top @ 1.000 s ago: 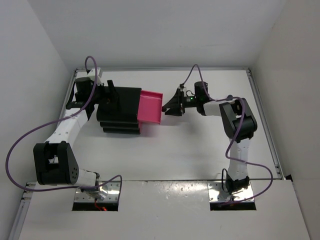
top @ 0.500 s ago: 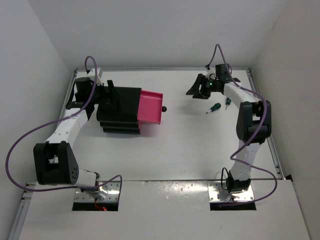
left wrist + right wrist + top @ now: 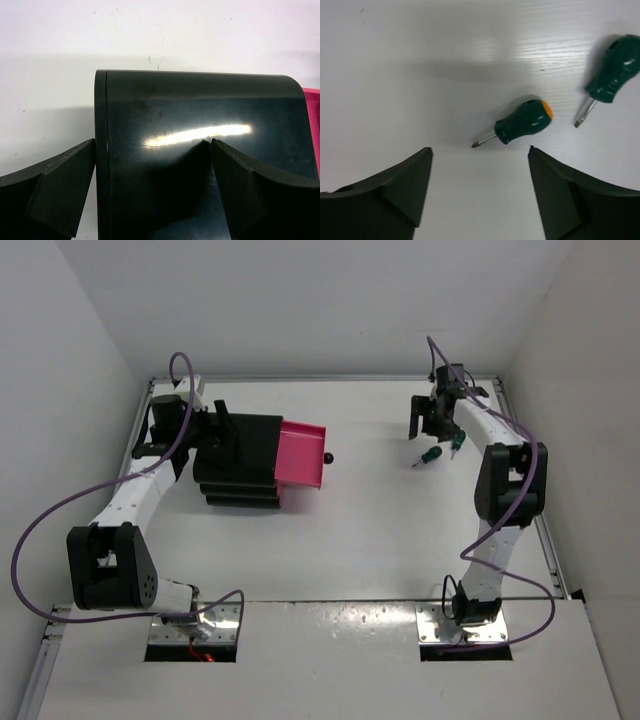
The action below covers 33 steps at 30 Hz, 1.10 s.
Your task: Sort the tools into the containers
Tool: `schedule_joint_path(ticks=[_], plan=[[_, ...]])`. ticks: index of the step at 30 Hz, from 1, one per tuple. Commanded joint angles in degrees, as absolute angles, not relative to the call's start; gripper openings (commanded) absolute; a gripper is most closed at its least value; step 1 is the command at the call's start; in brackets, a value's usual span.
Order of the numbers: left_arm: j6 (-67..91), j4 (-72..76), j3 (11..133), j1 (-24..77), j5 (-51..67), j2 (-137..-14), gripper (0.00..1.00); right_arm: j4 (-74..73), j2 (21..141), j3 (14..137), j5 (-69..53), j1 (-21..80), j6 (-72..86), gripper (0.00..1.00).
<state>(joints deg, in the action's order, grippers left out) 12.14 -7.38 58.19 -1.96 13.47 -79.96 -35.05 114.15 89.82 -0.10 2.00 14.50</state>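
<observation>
Right wrist view: your right gripper (image 3: 480, 150) hangs spread and empty above the orange-capped screwdriver (image 3: 522, 122), which lies on the bench (image 3: 420, 50) near a second screwdriver (image 3: 612, 70), well apart from the open pink drawer (image 3: 302, 452). Close off-centre and its round handle may roll away. Your left gripper (image 3: 152, 141), also spread, sits at the cabinet (image 3: 200, 115).

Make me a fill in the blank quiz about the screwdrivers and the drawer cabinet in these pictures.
1. The right tool hangs open over the orange-capped screwdriver, whose handle is ___.
2. The second screwdriver lies beside it, so ___ screwdrivers show in the right wrist view.
3. The black cabinet has one ___ drawer pulled out.
4. That drawer's round knob is ___.
Missing words: green, two, pink, black.
</observation>
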Motion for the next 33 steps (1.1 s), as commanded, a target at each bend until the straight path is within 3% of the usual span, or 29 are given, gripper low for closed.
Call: schedule_joint_path(ticks=[1, 11, 25, 30, 33], plan=[[9.5, -20.1, 53.7, -1.9, 10.7, -82.4, 1.0, -40.8, 115.6, 94.7, 5.3, -0.3, 20.5, 0.82], [9.5, -20.1, 53.7, -1.9, 10.7, -82.4, 1.0, -45.9, 120.4, 95.9, -1.9, -4.7, 42.1, 0.85], [9.5, -20.1, 53.2, -1.9, 10.2, -82.4, 1.0, -44.6, 125.5, 98.3, 1.2, -4.7, 45.9, 0.81], [9.5, -20.1, 53.2, -1.9, 10.2, -82.4, 1.0, -45.8, 128.0, 100.9, 2.5, -4.7, 45.9, 0.69], [9.5, -20.1, 53.2, -1.9, 10.2, -82.4, 1.0, -44.5, 128.5, 100.9, 3.2, -4.7, 45.9, 0.5]])
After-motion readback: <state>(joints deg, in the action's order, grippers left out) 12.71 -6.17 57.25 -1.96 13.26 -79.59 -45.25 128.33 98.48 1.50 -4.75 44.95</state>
